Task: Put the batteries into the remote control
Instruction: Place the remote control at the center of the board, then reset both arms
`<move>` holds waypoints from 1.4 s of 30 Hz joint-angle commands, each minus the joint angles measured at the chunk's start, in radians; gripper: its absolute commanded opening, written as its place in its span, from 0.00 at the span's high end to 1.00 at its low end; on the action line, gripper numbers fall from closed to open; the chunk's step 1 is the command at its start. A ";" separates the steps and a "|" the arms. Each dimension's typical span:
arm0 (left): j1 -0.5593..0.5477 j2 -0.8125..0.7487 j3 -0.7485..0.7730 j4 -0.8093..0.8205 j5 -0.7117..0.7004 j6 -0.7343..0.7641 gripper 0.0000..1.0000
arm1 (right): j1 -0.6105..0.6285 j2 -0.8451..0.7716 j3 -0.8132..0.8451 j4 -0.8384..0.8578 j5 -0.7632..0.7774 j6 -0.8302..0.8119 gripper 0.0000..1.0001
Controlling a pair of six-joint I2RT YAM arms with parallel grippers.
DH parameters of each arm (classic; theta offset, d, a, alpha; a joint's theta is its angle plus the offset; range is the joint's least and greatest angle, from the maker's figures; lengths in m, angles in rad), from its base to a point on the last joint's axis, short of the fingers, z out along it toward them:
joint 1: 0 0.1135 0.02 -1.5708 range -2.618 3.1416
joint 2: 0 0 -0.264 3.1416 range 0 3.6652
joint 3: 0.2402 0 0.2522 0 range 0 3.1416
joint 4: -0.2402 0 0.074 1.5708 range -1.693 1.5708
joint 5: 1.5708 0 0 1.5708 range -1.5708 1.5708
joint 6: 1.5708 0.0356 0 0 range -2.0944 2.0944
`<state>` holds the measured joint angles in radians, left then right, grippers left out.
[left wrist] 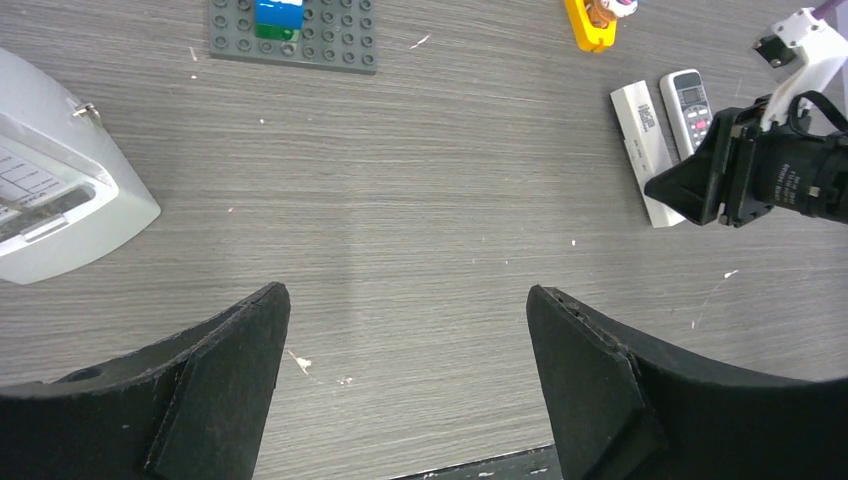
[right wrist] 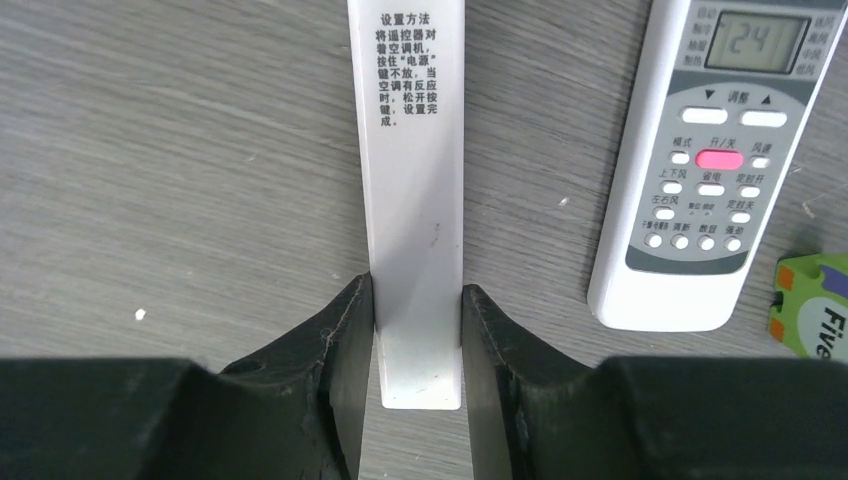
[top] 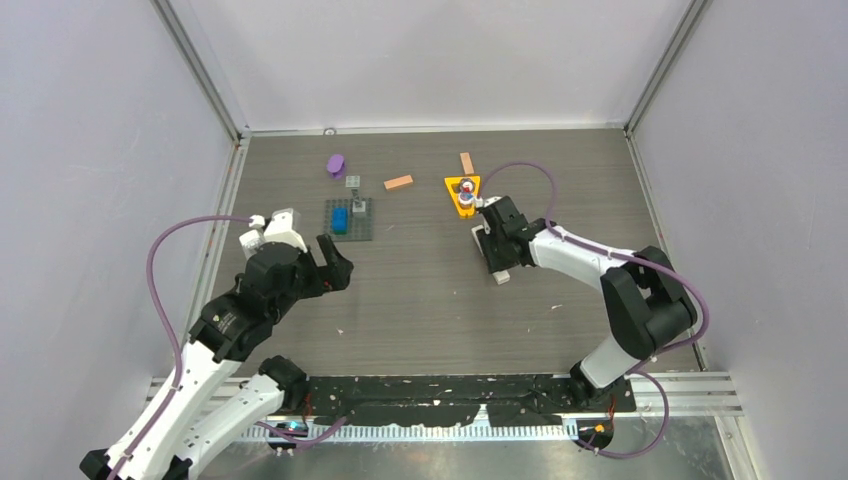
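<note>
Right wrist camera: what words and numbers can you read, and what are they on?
"设置方法": heading printed on the white bar; the smaller Chinese lines under it are only partly readable.
"24": on the screen of the remote.
"开/关": above the remote's pink button; the bottom row of button labels is too small to read.
"Five": on the green block, cut off by the picture's edge.

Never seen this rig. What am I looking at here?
Two robot arms bolted to a grey wood-grain table. One picture looks down from above; the other two come from wrist cameras, so the black wedges are that arm's own fingers. The left gripper hangs open, empty. The right gripper is closed on a long white plastic slab with printed Chinese text, beside a white remote control with a pink button. Farther back: a grey studded baseplate carrying a blue brick.
</note>
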<state>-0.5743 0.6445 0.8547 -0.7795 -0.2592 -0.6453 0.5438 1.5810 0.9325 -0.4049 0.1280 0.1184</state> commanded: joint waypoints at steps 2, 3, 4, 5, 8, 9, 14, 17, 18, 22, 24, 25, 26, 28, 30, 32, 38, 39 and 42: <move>-0.002 0.007 0.029 0.059 0.042 0.003 0.10 | -0.024 0.050 0.053 0.026 -0.004 0.076 0.63; -0.002 0.008 0.026 0.066 0.055 0.003 0.09 | -0.024 0.054 0.061 0.018 0.002 0.080 0.61; -0.002 0.010 0.022 0.072 0.064 0.001 0.09 | -0.024 0.061 0.064 0.012 0.009 0.086 0.54; -0.002 0.015 0.020 0.076 0.075 -0.003 0.08 | -0.024 0.061 0.068 0.003 0.019 0.090 0.50; -0.002 0.042 0.026 0.066 0.090 -0.029 0.01 | -0.023 0.038 0.066 -0.002 0.035 0.097 0.32; -0.002 0.054 0.032 0.054 0.085 -0.044 0.00 | -0.023 0.030 0.068 -0.007 0.039 0.098 0.27; -0.002 0.098 0.099 -0.071 0.008 -0.092 0.00 | -0.024 -0.083 0.095 -0.038 0.052 0.121 0.08; -0.002 0.098 0.145 -0.103 0.028 -0.057 0.01 | -0.024 -0.178 0.116 -0.074 0.076 0.141 0.04; -0.002 0.090 0.147 -0.095 0.029 -0.049 0.00 | -0.025 -0.196 0.126 -0.094 0.087 0.149 0.04; -0.002 -0.007 0.124 -0.020 0.048 0.016 0.00 | -0.026 -0.347 0.139 -0.152 0.202 0.200 0.05; -0.001 -0.071 0.118 0.006 0.044 0.036 0.01 | -0.028 -0.441 0.132 -0.183 0.276 0.235 0.05; -0.002 -0.099 0.120 0.020 0.046 0.048 0.00 | -0.028 -0.507 0.131 -0.197 0.301 0.260 0.05; -0.002 -0.124 0.132 0.025 0.050 0.060 0.00 | -0.028 -0.540 0.129 -0.225 0.348 0.269 0.05; -0.002 -0.163 0.169 0.009 0.043 0.074 0.00 | -0.028 -0.682 0.133 -0.276 0.411 0.305 0.05; -0.002 -0.189 0.221 -0.043 0.024 0.077 0.00 | -0.028 -0.789 0.141 -0.320 0.457 0.324 0.05; -0.002 -0.206 0.259 -0.090 0.013 0.079 0.00 | -0.028 -0.889 0.156 -0.361 0.487 0.336 0.05; -0.002 -0.276 0.311 -0.190 0.014 0.076 0.00 | -0.028 -1.060 0.312 -0.550 0.568 0.357 0.05; -0.001 -0.290 0.316 -0.205 0.014 0.070 0.00 | -0.028 -1.063 0.376 -0.601 0.575 0.354 0.05; -0.002 -0.332 0.335 -0.247 0.023 0.042 0.00 | -0.028 -1.066 0.489 -0.691 0.557 0.351 0.05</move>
<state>-0.5743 0.3542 1.1496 -0.9478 -0.2340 -0.5919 0.5194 0.5060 1.2968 -0.9352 0.6369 0.4496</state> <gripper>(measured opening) 0.994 0.954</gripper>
